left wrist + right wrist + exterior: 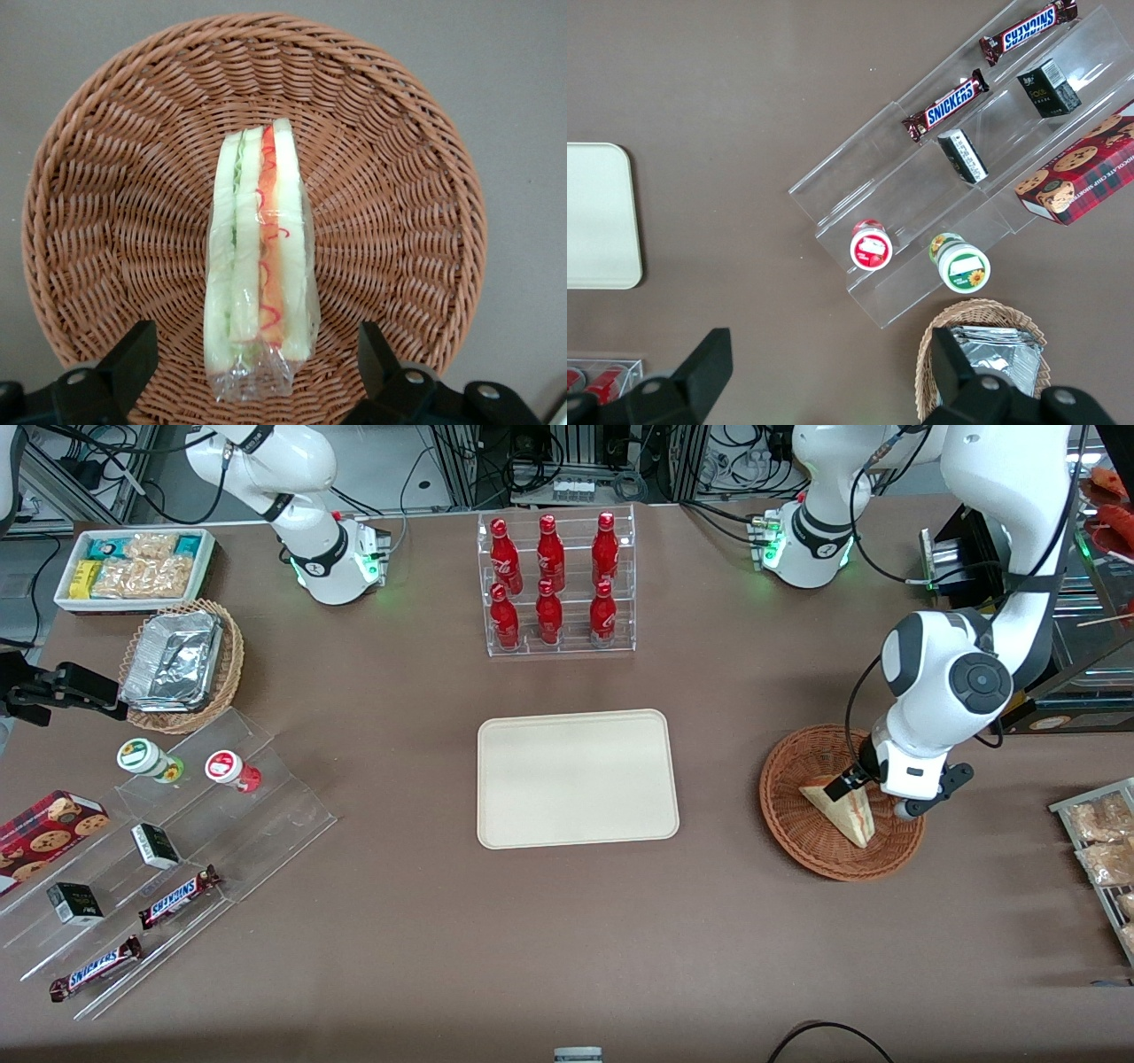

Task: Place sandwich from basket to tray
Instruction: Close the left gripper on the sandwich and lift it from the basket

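Note:
The sandwich [843,811] is a plastic-wrapped wedge standing on edge in the round reddish-brown basket [797,841], toward the working arm's end of the table. My gripper [879,795] hangs low over the basket, open, with one black finger on each side of the sandwich's end. In the left wrist view the sandwich [261,257] shows white bread with red-orange and green layers. Both fingers [133,354] stand well apart from its wrapper, above the basket [399,177]. The cream tray [576,779] lies flat at mid-table with nothing on it.
A clear rack of red bottles [558,584] stands farther from the front camera than the tray. A rack of snack packets [1103,850] sits at the working arm's table end. A stepped acrylic shelf [177,841], a tan basket with foil trays [182,664] and a white snack bin [133,567] lie toward the parked arm's end.

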Motion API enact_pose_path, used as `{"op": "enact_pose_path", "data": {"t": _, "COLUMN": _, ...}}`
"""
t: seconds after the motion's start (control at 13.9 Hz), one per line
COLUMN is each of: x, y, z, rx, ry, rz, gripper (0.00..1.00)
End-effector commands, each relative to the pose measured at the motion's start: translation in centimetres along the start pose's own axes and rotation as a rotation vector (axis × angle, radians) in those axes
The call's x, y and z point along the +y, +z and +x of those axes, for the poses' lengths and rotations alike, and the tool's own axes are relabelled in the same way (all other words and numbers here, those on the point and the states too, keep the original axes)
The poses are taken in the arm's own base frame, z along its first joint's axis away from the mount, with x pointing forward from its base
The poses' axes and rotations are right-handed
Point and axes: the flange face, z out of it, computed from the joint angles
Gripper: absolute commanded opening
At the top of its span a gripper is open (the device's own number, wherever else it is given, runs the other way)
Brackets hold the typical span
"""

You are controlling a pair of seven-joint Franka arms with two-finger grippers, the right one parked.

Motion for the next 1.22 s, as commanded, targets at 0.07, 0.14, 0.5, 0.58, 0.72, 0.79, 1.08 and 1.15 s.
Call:
{"op": "enact_pose_path", "data": {"t": 0.07, "x": -0.1, "y": 1.0, "z": 0.3, "rx": 0.003, "ry": -0.021, "rz": -0.001, "gripper": 1.0}}
{"op": "enact_pose_path", "data": {"t": 0.14, "x": -0.1, "y": 1.3, "z": 0.3, "rx": 0.009, "ry": -0.02, "rz": -0.007, "gripper": 1.0}}
{"op": "enact_pose_path", "data": {"t": 0.5, "x": -0.1, "y": 2.3, "z": 0.3, "rx": -0.002, "ry": -0.023, "rz": -0.001, "gripper": 0.12}}
{"op": "enact_pose_path", "data": {"t": 0.58, "x": -0.1, "y": 2.4, "z": 0.3, "rx": -0.004, "ry": -0.02, "rz": 0.002, "gripper": 0.0}}
{"op": "enact_pose_path", "data": {"t": 0.72, "x": -0.1, "y": 2.1, "z": 0.4, "rx": -0.004, "ry": -0.015, "rz": 0.002, "gripper": 0.0}}
{"op": "enact_pose_path", "data": {"t": 0.79, "x": 0.1, "y": 1.6, "z": 0.5, "rx": -0.001, "ry": -0.011, "rz": -0.001, "gripper": 0.0}}
{"op": "enact_pose_path", "data": {"t": 1.08, "x": 2.2, "y": -3.7, "z": 1.6, "rx": -0.018, "ry": 0.017, "rz": 0.021, "gripper": 0.0}}
{"op": "enact_pose_path", "data": {"t": 1.15, "x": 3.2, "y": -6.0, "z": 2.1, "rx": -0.019, "ry": 0.037, "rz": 0.042, "gripper": 0.0}}
